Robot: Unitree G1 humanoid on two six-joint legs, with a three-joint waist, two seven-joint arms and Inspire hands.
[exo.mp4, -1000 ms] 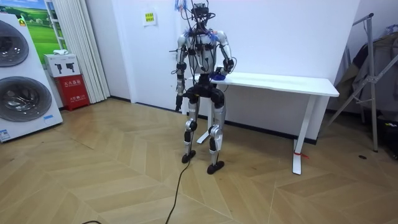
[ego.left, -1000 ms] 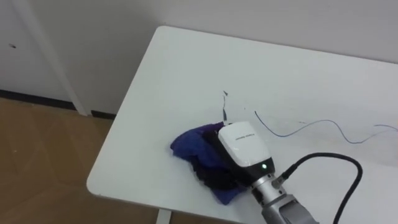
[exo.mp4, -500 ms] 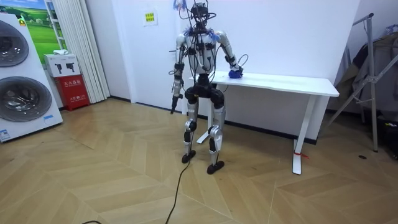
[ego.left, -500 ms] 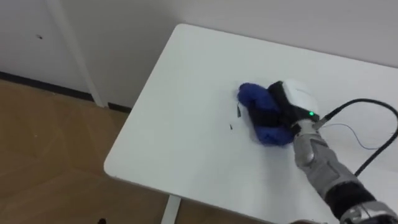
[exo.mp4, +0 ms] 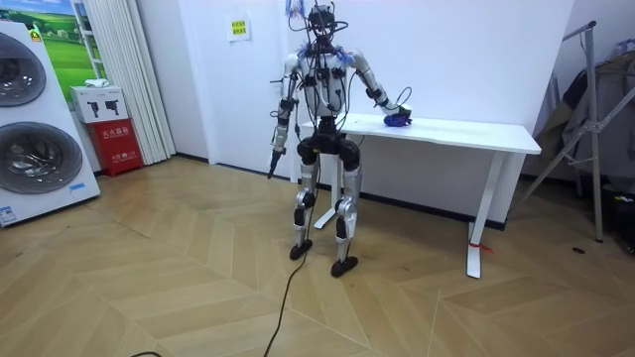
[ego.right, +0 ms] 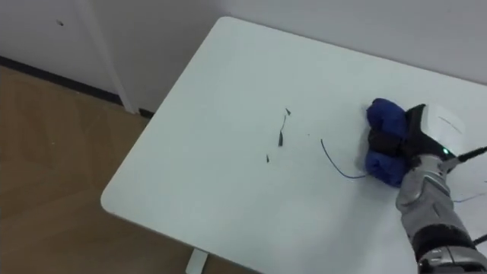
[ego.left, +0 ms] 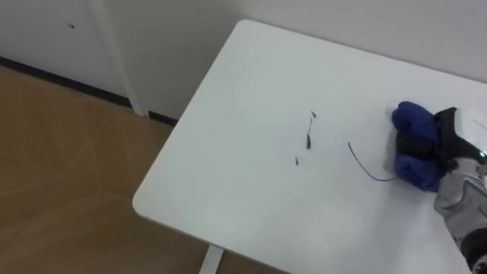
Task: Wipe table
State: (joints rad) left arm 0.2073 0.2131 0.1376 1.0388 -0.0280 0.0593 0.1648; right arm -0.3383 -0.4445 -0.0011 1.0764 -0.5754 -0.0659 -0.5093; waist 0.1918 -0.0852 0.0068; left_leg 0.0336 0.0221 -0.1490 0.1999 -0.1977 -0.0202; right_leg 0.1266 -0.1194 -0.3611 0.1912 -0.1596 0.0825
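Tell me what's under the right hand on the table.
A bunched blue cloth sits under the right hand, whose fingers curl round it. The table beneath the cloth is covered, so marks there can't be seen. Dark marks show to its left.

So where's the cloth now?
The cloth sits at the eye views' right on the table, gripped by the right robot hand, right of the dark marks.

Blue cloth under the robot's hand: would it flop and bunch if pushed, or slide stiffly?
Probably floppy: the blue cloth bulges in soft lumps around the right hand gripping it. Likely light, and it should slide easily on the smooth white table.
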